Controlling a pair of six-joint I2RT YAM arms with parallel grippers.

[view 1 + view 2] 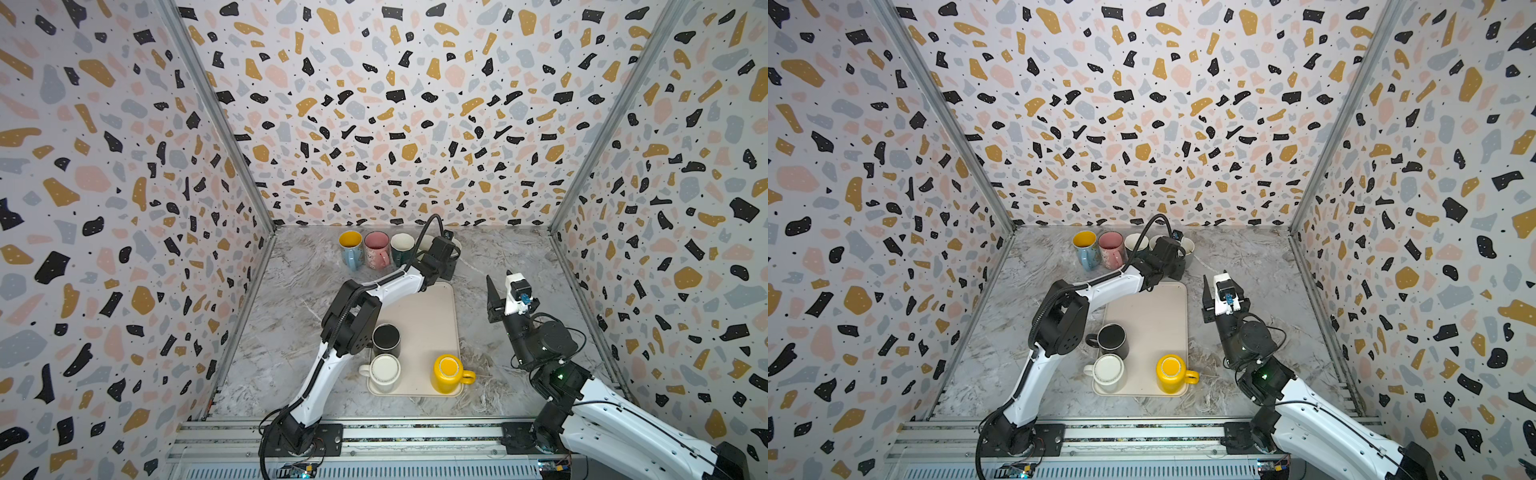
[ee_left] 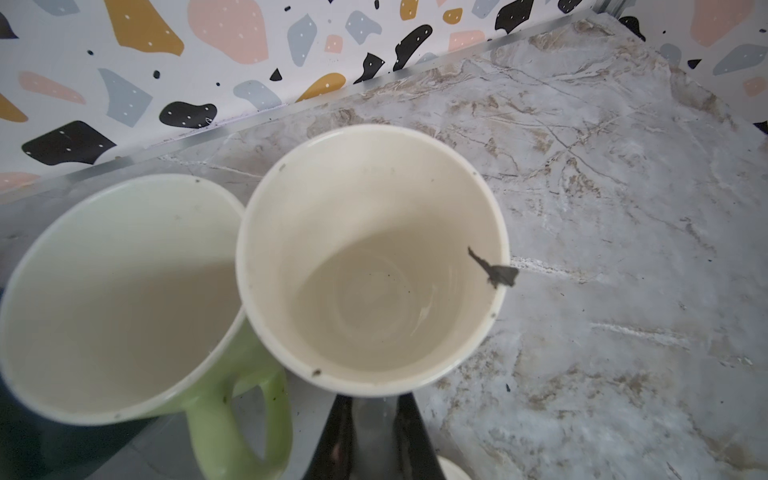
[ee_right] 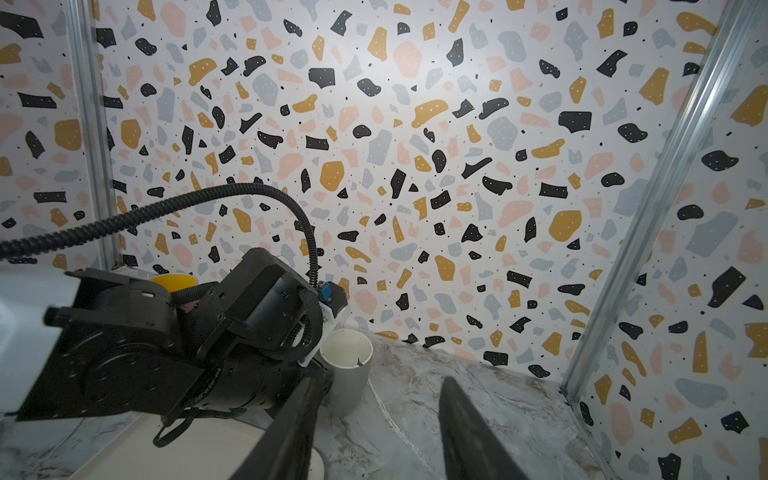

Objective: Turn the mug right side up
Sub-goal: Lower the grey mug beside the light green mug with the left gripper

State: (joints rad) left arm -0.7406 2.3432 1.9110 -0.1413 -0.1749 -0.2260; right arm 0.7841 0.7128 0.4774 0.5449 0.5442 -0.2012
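The mug [image 2: 374, 266] stands right side up on the marble at the back, grey outside [image 3: 347, 378] and cream inside, with a dark chip on its rim. My left gripper [image 2: 374, 399] is at its near side, fingers [image 2: 336, 436] nearly together on a grey strip that looks like the mug's handle. In both top views the left gripper [image 1: 451, 262] [image 1: 1177, 262] covers most of the mug [image 1: 1187, 248]. My right gripper [image 1: 511, 291] [image 3: 382, 399] hovers open to the right of the tray, pointing at the back wall, with nothing between its fingers.
A light green mug [image 2: 124, 291] touches the grey mug's side. Blue [image 1: 350, 249], pink [image 1: 377, 249] and dark green [image 1: 402, 248] mugs continue the back row. A beige tray [image 1: 424, 316] holds black [image 1: 386, 338], white [image 1: 384, 372] and yellow [image 1: 449, 372] mugs.
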